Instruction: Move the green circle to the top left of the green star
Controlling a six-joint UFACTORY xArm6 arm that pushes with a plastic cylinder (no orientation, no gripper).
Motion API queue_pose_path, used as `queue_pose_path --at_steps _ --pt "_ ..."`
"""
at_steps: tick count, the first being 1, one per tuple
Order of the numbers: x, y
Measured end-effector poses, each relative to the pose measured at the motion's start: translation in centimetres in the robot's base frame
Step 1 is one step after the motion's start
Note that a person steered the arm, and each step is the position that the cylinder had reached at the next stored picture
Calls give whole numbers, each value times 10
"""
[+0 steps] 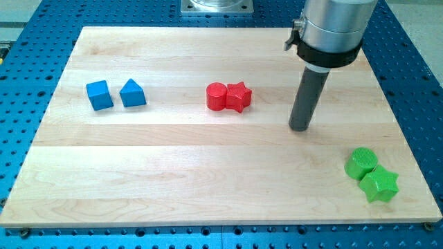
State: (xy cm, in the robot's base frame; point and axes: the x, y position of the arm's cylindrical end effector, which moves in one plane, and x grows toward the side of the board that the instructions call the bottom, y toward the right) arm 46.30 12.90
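The green circle (pixel 361 162) lies near the board's lower right, touching the green star (pixel 379 185) on the star's upper left side. My tip (pixel 300 128) rests on the board above and to the left of the green circle, well apart from it. The dark rod rises from the tip to the grey arm at the view's top right.
A red circle (pixel 217 96) and a red star (pixel 238 96) touch each other at the board's upper middle. A blue cube (pixel 99 95) and a blue triangle (pixel 132 93) sit at the upper left. The wooden board (pixel 173 180) lies on a blue perforated table.
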Motion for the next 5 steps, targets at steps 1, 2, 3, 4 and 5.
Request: queue_pose_path --at_steps 1,2,3,4,5 --pt "0 -4" --pt "2 -5" --pt "38 -45" --pt "53 -70" --pt "53 -69"
